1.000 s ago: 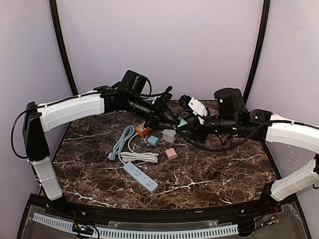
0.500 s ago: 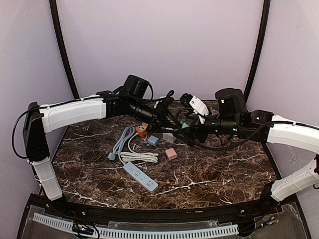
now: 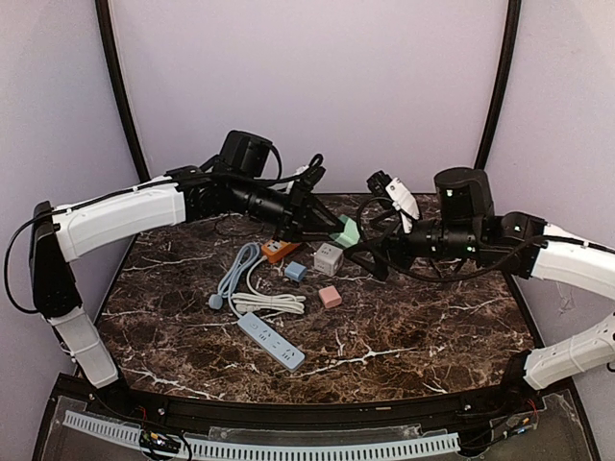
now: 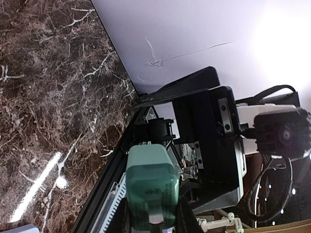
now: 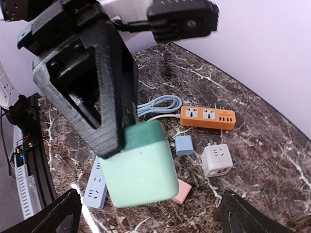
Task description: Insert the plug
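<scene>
One cubic green plug (image 3: 348, 231) clamped in left tool (image 3: 333, 230), labelled face toward its wrist camera; right tool (image 5: 155, 216) wide, empty.

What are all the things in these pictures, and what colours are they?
green cube plug: one, mint green, in the air
orange power strip: one, orange, far part of table
white cube socket: one, white, right of orange strip
small plug: one, light blue, just nearer than orange strip
pink block: one, pink, nearer than white cube
long power strip: one, pale blue, nearest the front
cables: two, grey-blue and white, coiled at left
table: one, dark brown marble
left end effector: one, black, shut on green cube plug
right end effector: one, black, open beside it
</scene>
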